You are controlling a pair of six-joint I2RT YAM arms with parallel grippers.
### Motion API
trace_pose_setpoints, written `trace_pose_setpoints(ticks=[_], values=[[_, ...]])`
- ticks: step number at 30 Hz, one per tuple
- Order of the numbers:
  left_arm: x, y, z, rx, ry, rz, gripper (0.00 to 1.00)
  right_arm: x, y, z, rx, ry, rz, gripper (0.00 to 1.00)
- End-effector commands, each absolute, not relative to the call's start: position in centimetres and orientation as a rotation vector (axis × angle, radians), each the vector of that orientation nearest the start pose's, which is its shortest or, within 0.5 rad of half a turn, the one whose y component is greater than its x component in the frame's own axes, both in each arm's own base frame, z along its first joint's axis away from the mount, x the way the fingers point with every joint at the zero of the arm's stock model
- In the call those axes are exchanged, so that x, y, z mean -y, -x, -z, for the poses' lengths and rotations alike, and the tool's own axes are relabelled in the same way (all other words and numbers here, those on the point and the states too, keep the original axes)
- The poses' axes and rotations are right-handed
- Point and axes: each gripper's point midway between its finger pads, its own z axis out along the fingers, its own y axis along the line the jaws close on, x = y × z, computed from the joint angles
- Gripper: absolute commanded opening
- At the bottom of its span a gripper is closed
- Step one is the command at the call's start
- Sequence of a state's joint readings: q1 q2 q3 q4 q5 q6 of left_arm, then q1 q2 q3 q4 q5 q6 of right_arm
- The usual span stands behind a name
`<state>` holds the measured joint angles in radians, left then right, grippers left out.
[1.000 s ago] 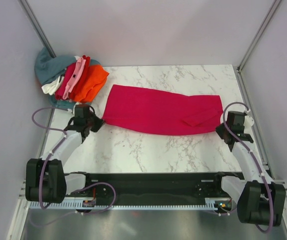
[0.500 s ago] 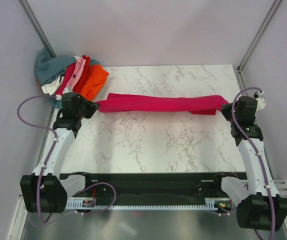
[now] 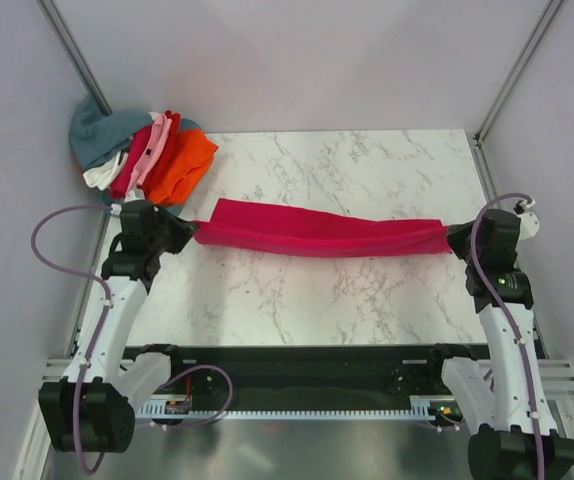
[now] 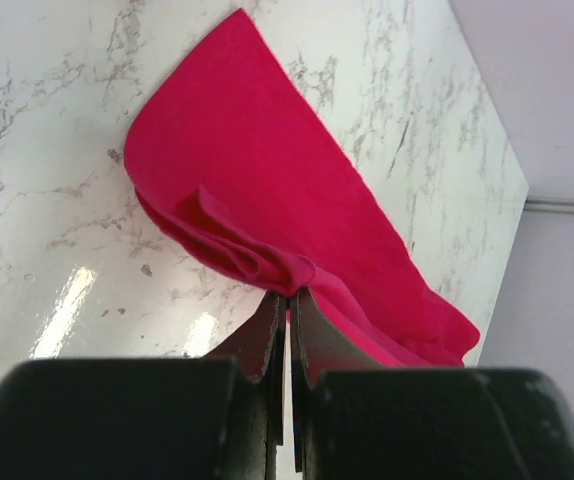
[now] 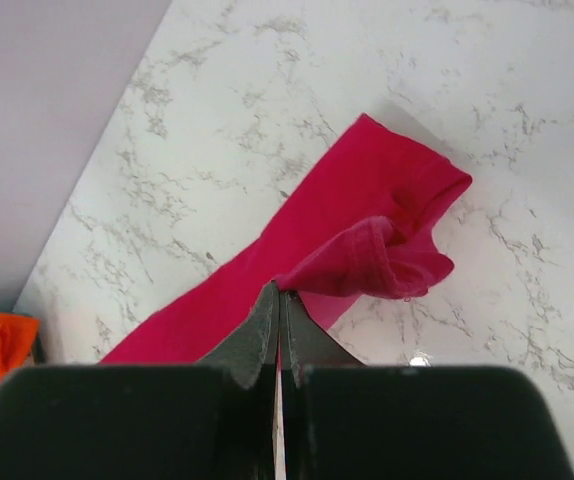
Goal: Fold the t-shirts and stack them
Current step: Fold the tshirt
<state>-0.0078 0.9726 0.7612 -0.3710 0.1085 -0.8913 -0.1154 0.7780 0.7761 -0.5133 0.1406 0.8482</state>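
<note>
- Crimson-magenta soft cloth t-shirt, gathered into a long narrow band, is hanging stretched between the two arms over the middle of the white marbled tabletop. It is sagging slightly at its centre, and I cannot tell whether that low part is brushing the surface.
- Left pincer is gripping the band's left end, its jaws pressed together on a bunched edge of the cloth.
- Right pincer is clamping a gathered corner at the right end in the same way.
- The band's long axis is running left to right, roughly parallel to the tabletop's near edge. From each pincer the cloth is leading inward toward the other arm, so neither arm is nearer; each is holding one end.
- To my eye, the coming move is depending on both ends staying level along that line while the band is being lowered or doubled over.
- A heap of soft cloth t-shirts in orange, red, pink, white and teal-grey is lying at the far left corner, close beyond the left pincer.
</note>
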Motion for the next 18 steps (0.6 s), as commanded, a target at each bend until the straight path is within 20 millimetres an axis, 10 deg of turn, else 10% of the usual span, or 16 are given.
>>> trace_pose_setpoints(ticks=[1, 9, 18], values=[[4.7, -31.4, -23.1, -1.933, 0.8, 0.614, 0.02, 3.6, -27.9, -27.0, -1.673, -0.998, -0.289, 0.0], [5.2, -30.3, -22.5, -1.948, 0.81, 0.643, 0.02, 3.8, -26.8, -26.2, -1.689, -1.02, -0.261, 0.0], [5.5, -28.2, -14.2, -2.102, 0.866, 0.613, 0.02, 3.4, -24.7, -16.5, -1.84, -1.187, -0.224, 0.0]])
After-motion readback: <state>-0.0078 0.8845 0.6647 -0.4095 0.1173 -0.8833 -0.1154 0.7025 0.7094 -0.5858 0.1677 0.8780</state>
